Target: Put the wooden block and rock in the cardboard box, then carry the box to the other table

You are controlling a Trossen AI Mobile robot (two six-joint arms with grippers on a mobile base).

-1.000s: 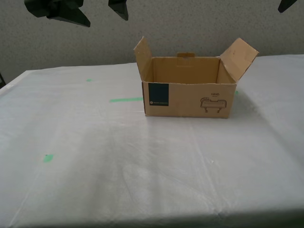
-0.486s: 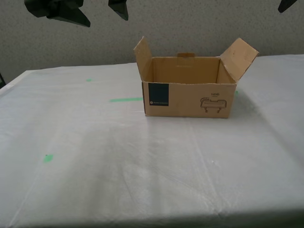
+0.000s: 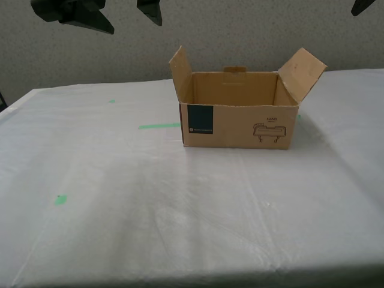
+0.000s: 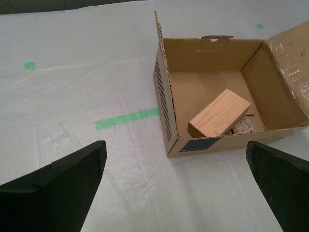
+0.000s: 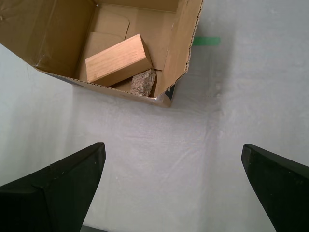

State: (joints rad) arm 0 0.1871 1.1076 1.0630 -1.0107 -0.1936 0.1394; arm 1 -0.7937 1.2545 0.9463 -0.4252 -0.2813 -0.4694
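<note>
Both wooden block (image 4: 219, 120) and rock (image 5: 144, 82) inside cardboard box (image 3: 239, 126), green tape strip (image 3: 159, 126) alongside.

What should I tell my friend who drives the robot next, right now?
My first gripper: open, empty, up above the table.
My second gripper: open, empty, also up above the table.
The cardboard box stands on the wrinkled white table with green tape marks, flaps up, nothing gripping it.
The wooden block lies inside the box, and the rock sits beside it, partly under it.
Done: block and rock are in the box, and the box looks delivered.
Left: probably nothing. Just check this is the right table, and keep the arms clear.
</note>
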